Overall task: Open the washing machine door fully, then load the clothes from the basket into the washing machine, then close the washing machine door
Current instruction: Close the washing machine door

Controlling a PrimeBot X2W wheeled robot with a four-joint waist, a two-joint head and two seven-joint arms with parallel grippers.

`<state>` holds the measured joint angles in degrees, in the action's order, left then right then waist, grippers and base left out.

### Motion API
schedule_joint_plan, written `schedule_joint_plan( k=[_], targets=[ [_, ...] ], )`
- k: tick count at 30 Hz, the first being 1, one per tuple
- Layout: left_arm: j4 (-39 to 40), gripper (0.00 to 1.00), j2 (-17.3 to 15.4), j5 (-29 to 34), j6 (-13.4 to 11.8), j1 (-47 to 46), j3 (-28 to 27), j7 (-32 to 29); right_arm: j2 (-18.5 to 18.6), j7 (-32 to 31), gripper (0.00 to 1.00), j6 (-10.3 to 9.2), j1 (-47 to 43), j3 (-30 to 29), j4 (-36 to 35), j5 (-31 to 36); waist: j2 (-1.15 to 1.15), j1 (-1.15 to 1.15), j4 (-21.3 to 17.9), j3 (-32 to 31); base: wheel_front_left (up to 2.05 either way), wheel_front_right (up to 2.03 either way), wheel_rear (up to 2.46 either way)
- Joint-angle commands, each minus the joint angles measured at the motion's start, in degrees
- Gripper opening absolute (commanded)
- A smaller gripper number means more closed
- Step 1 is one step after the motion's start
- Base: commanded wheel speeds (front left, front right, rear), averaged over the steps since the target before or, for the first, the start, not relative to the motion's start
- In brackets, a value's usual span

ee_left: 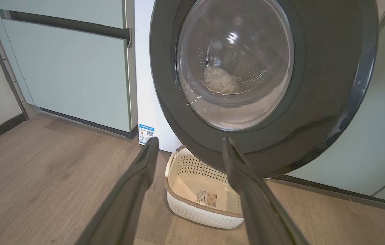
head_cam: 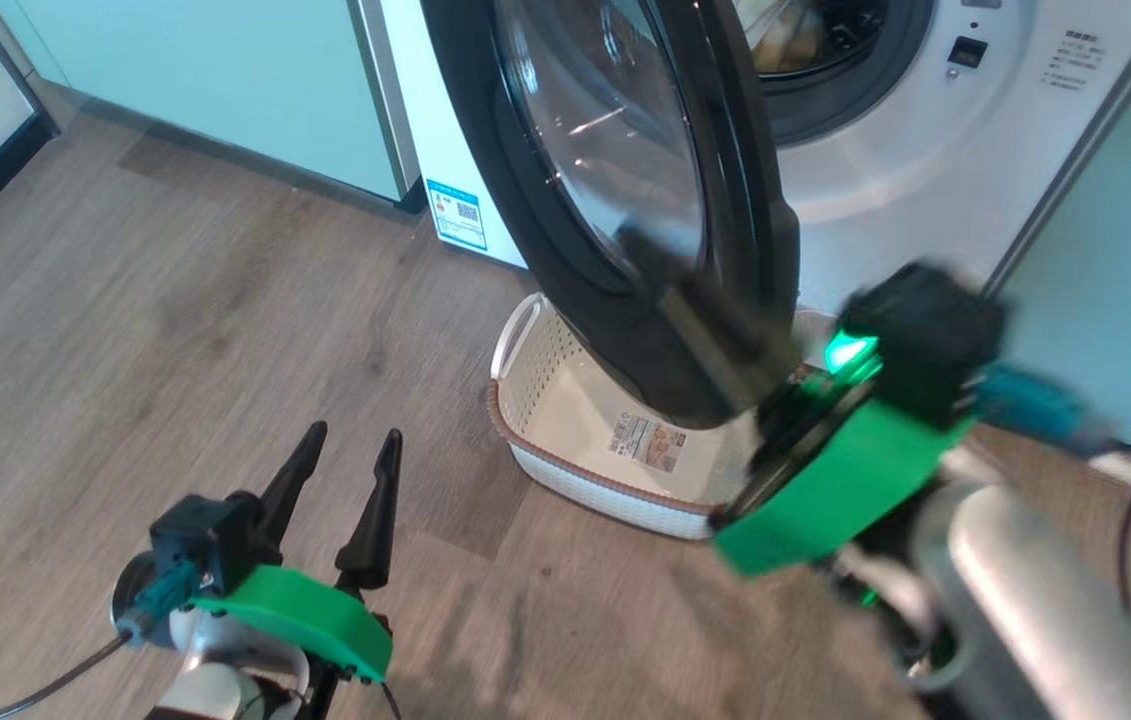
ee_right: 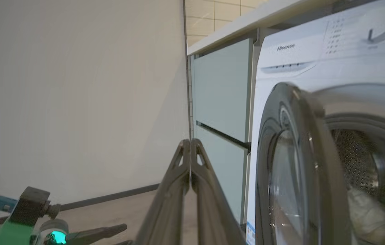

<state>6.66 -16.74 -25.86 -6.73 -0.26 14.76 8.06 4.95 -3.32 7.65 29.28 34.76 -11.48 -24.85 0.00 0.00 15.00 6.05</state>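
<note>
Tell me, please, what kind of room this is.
Probably a home laundry or kitchen corner: a white front-loading washing machine stands under a countertop between pale green cabinets, and a white perforated basket sits on the wood-look floor before it.

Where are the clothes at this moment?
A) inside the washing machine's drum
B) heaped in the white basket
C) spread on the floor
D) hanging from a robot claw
A: the pale clothes show through the glass of the washing machine door, inside the drum, and the basket holds just its label.
</note>
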Motion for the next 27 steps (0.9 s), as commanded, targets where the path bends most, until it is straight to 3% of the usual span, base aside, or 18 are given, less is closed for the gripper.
schedule_joint_plan(
  k=[1, 9, 27],
  targets=[
    [1.95, 1.0, -0.96, 0.07, -0.42, -2.56, -2.33, 0.54, -0.93, -0.55, 0.0, -0.16, -0.67, 2.32, -0.51, -0.92, 0.0, 0.0, 0.2, 0.24, 0.0, 0.0, 0.0],
    [1.33, 1.0, -0.65, 0.02, -0.39, -2.98, -1.69, 1.0, 0.67, 0.45, 0.0, -0.16, -3.6, 8.57, 8.03, -2.77, 0.0, 0.0, 0.51, 1.02, 0.0, 0.0, 0.0],
    [0.31, 1.0, -0.08, 0.13, 0.0, -5.13, -0.16, 2.01, 0.87, 5.29, 0.0, -0.16, 2.94, 2.84, 23.81, -2.62, 0.0, 0.0, 0.99, 2.99, 0.0, 0.0, 0.0]
  ],
)
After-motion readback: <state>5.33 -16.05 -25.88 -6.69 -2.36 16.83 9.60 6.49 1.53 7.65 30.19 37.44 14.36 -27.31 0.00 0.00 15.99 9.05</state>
